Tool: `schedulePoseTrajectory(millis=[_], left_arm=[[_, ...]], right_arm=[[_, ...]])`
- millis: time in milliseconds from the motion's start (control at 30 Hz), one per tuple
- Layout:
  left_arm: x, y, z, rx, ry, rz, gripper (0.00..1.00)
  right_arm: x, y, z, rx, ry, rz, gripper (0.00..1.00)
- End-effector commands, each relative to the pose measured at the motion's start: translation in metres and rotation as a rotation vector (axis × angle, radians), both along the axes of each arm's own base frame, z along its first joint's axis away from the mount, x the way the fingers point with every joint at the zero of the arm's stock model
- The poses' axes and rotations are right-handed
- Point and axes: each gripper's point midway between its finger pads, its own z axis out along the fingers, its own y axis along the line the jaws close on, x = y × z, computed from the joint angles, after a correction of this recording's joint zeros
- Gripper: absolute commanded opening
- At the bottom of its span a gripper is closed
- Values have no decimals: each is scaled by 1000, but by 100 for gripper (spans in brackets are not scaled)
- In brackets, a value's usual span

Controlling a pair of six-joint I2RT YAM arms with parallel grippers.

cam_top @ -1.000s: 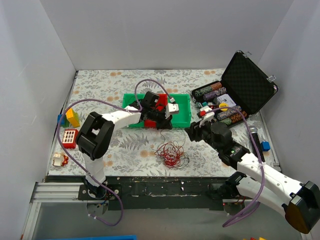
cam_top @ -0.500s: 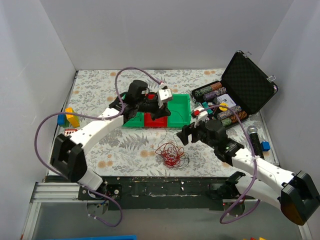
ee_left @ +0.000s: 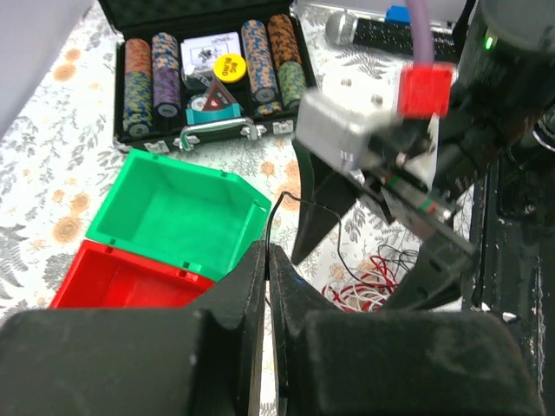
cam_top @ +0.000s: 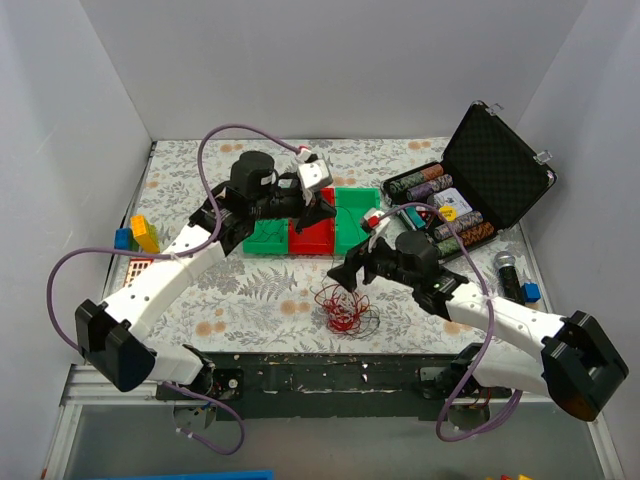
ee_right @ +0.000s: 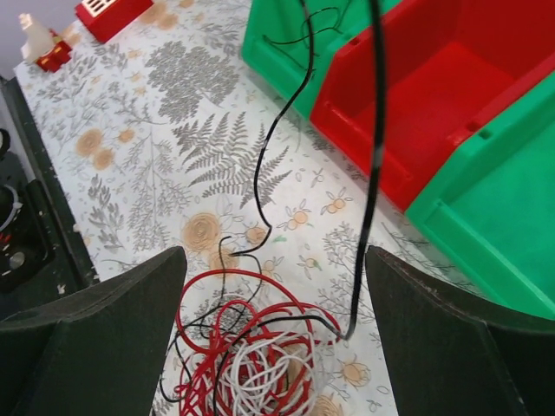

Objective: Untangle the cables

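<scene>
Two robot arms work a knot of cables (ee_right: pixel 251 364), a red, white and black clump lying on the flowered table (ee_right: pixel 130 173) just below the spread jaws of the right gripper (ee_right: pixel 273 253), which touch nothing. The left gripper (ee_left: pixel 267 251) has its jaws pressed together on a single black wire (ee_left: pixel 276 208). The wire rises from between the fingertips and runs off toward the clump.

The main risk, on this view, is that the clump is not pinned. With nothing holding it down, a further pull on the black wire could drag the whole tangle across the table or cinch its loops tighter instead of freeing a strand. The wire is hair-fine and could also slip out of the pressed jaws. The line from the clump passes the rim of the red bin (ee_right: pixel 451 87) and the green bin (ee_right: pixel 486 217) beyond the right jaws, where it could snag. If the right jaws close as they hang now, they may catch several strands at once.

The left arm is stretched far forward over the bins, its wrist raised and the gripper angled back toward the clump. The right arm reaches in across the table, its gripper tipped down over the tangle.
</scene>
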Motion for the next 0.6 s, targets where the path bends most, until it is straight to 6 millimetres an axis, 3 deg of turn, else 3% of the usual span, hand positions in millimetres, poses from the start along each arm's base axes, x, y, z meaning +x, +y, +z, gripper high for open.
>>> schedulePoseTrajectory(millis=[0,133,333,567], left_arm=[[0,2,54,-76,-70,42,0],[-4,-3,87,-141,-64,32,0],[-13,-3,157,-284,-119,23,0],[-29,0,223,-413,-165,-11,0]], right_arm=[[-10,26,26,95,-29,103,93],[-11,33,18,78,-24,117,93],[-16,38,3,60,0,155,94],[-25,45,-32,11,73,223,91]])
